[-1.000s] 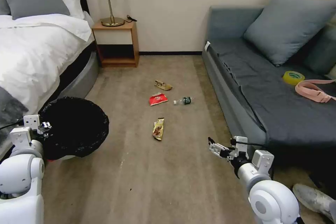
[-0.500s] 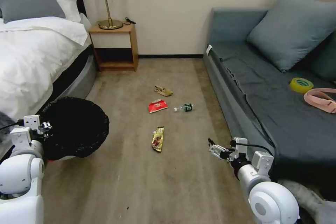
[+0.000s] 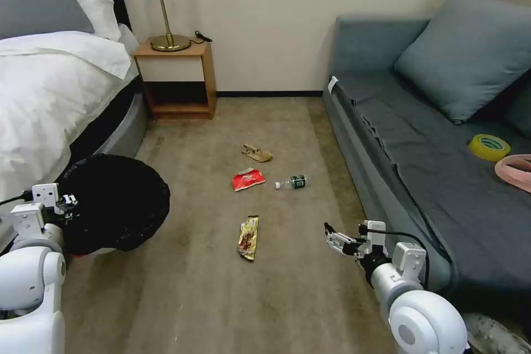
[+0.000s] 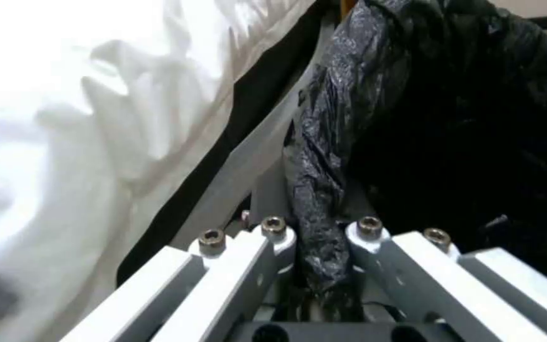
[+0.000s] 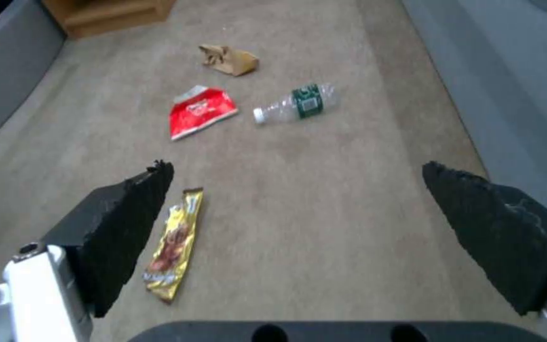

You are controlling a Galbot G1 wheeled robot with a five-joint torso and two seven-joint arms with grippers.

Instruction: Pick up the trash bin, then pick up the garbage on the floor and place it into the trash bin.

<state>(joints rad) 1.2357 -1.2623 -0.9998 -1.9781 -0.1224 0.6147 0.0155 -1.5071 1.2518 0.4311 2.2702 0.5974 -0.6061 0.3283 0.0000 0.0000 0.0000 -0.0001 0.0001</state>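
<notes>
Gripping the bin (image 3: 113, 202) rim beside the bed (image 3: 50, 94), left gripper (image 4: 321, 237) clamped on its bag; right gripper (image 5: 299, 199) wide open, empty, over floor near gold wrapper (image 5: 174, 244).

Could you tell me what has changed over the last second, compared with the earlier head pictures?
Only the camera has moved: the whole head view shifted, so the robot seems to be driving or turning. The left hand stays shut on the trash bin rim, and the right hand stays open above the floor. The gold wrapper, red packet, bottle and tan paper lie as before.
</notes>
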